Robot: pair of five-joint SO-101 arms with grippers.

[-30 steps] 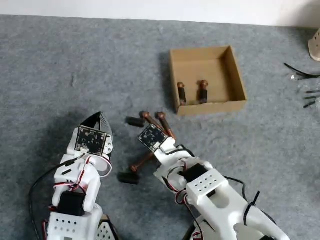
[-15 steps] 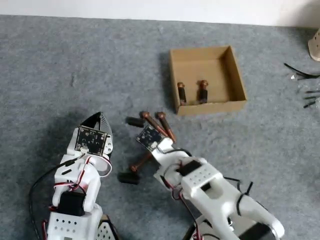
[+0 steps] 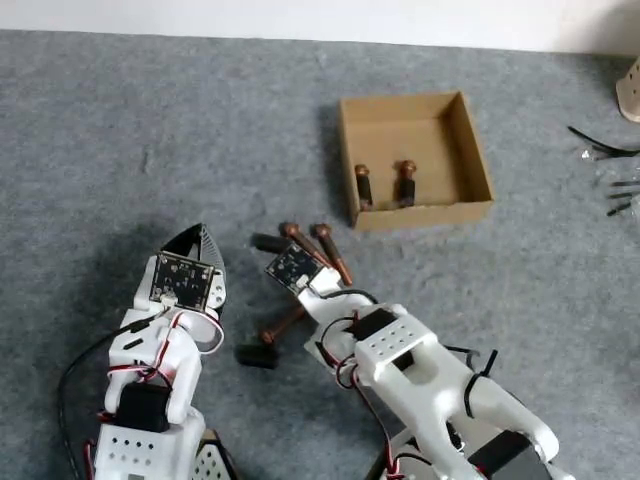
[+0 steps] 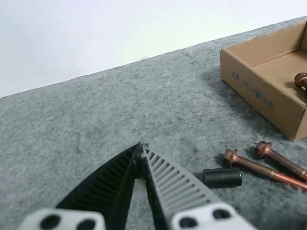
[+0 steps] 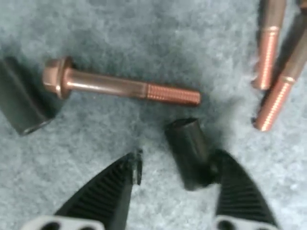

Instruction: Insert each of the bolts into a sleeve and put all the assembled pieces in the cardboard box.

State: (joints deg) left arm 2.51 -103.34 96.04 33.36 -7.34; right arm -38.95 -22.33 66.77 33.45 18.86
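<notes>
Done: two copper-bolt-in-black-sleeve assemblies point(image 3: 405, 183) lie in the open brown cardboard box point(image 3: 420, 213).

Left: three loose copper flanged bolts point(image 3: 325, 250) and black cylindrical sleeves point(image 3: 268, 243) on the grey felt counter point(image 3: 150, 120) near the box's front.

Right gripper point(image 5: 178, 160) — fingers spread around one sleeve. Left gripper point(image 4: 141, 153) — clenched, empty.

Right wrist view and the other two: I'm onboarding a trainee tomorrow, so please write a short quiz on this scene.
1. True or false: the right pincer is shut on the sleeve.
2. How many assembled pieces are in the box? A) one B) two C) four
3. Fill in: the left pincer is ___ (open or shut).

Key
1. False. It is open, and the sleeve lies between its fingers.
2. B
3. shut
</notes>
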